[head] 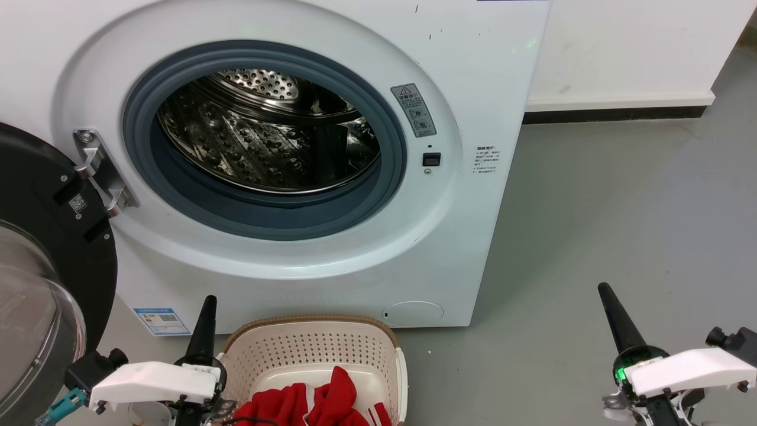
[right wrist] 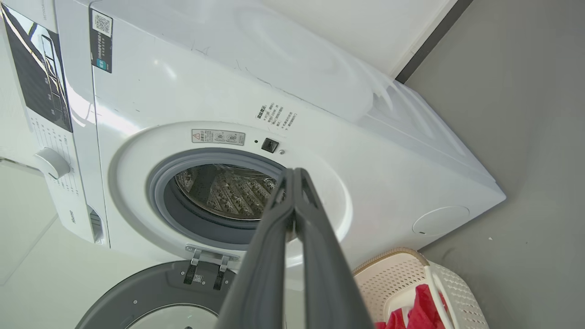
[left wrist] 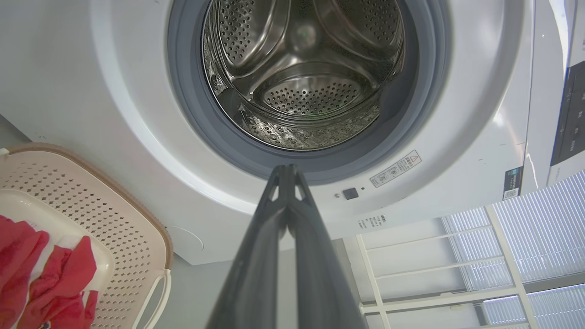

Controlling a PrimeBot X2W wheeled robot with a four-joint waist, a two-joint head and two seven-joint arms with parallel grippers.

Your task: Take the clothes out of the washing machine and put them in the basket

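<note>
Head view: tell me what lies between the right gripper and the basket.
Only bare grey floor, as the head view shows. The right gripper, fingers together, sits to the right of the basket, which holds the red clothes.

head cam: high, tilted down, close on the washing machine front, basket at its bottom edge | left wrist cam: low by the basket, tipped up into the drum, near | right wrist cam: low, farther right, looking slantwise | all three share porthole and basket
</note>
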